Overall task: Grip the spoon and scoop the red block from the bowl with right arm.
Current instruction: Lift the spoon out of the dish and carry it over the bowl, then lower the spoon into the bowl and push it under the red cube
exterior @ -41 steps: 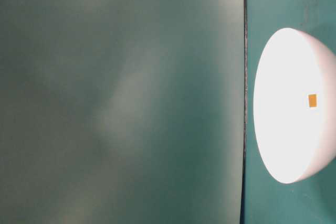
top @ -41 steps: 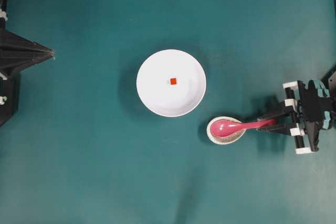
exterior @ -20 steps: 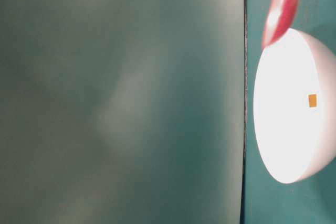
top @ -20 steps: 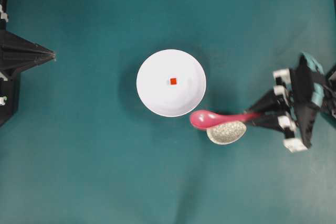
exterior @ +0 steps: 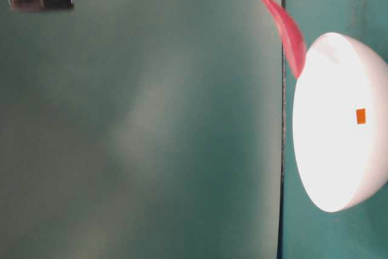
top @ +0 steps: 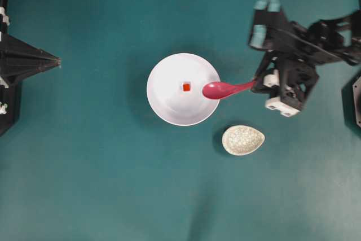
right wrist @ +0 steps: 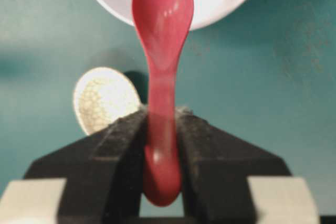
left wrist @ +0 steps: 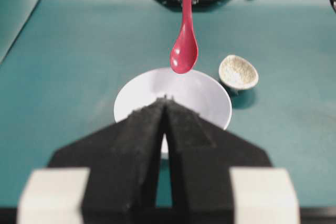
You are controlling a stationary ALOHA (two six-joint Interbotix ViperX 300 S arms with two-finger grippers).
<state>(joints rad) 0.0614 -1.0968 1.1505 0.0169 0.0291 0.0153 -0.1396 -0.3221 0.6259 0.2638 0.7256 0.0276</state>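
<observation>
The left claw (left wrist: 165, 100) sits at the left edge of the surface (top: 101, 184), fingers pressed together, holding nothing. The bowl (top: 163, 103) stands near the surface centre with the red block (top: 186, 87) lying inside it. The spoon (top: 223, 89) hangs with its scoop above the bowl's right rim. The right claw (right wrist: 161, 129) clamps the spoon's handle. A speckled dish (top: 243, 140) rests just right of the bowl, nearer the bottom edge.
</observation>
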